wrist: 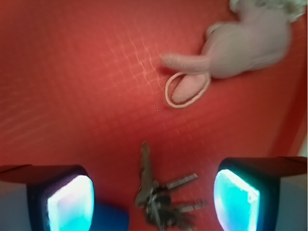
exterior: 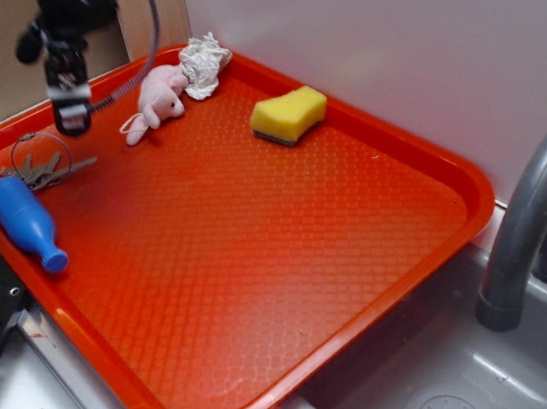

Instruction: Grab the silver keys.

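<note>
Silver keys [exterior: 48,172] lying flat on the red tray [exterior: 246,261], untouched.

Small bunch of thin grey-silver metal keys on a large, thin wire ring. In the exterior view the bunch sits near the tray's left edge; the ring loops up and left of the keys, and the blades fan out to the right, one long blade reaching farthest toward the tray's middle. The lower end of the bunch lies just beside the blue bottle [exterior: 25,220], touching or nearly so; contact cannot be confirmed. In the wrist view the silver keys [wrist: 161,197] appear at bottom centre: one long key points up the picture, two shorter ones splay right. The ring is out of frame there. Slightly blurred; teeth not readable.
</note>
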You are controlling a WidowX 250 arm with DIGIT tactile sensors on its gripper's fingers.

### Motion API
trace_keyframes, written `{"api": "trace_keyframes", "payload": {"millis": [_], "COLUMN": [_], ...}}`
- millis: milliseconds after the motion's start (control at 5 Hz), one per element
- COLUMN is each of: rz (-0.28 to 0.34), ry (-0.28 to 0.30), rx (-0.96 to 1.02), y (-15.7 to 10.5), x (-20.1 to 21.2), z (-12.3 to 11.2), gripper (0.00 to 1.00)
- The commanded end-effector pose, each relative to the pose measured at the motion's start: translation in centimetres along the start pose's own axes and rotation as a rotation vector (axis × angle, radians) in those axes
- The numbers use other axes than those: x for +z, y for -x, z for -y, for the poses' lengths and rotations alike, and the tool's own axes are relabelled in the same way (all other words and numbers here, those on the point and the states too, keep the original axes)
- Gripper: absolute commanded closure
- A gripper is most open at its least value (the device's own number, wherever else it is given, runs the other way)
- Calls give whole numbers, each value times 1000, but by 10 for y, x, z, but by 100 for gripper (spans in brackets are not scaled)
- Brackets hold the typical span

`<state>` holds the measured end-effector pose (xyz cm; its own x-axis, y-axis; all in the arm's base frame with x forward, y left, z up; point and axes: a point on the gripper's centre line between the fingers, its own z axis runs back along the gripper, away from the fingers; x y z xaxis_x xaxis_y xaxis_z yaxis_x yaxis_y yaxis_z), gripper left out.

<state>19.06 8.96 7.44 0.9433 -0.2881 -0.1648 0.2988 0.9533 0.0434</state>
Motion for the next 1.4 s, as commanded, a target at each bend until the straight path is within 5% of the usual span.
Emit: {"api": "trace_keyframes", "payload": {"millis": [0,600,1200], "rz": [-64,-20,-65], "ry": [66,103,36], "rx": [-9,-38,-43], "y": [6,14,21], "x": [-25,-8,-27], "z": [-12,-11,2], "gripper": [0,0,0]}}
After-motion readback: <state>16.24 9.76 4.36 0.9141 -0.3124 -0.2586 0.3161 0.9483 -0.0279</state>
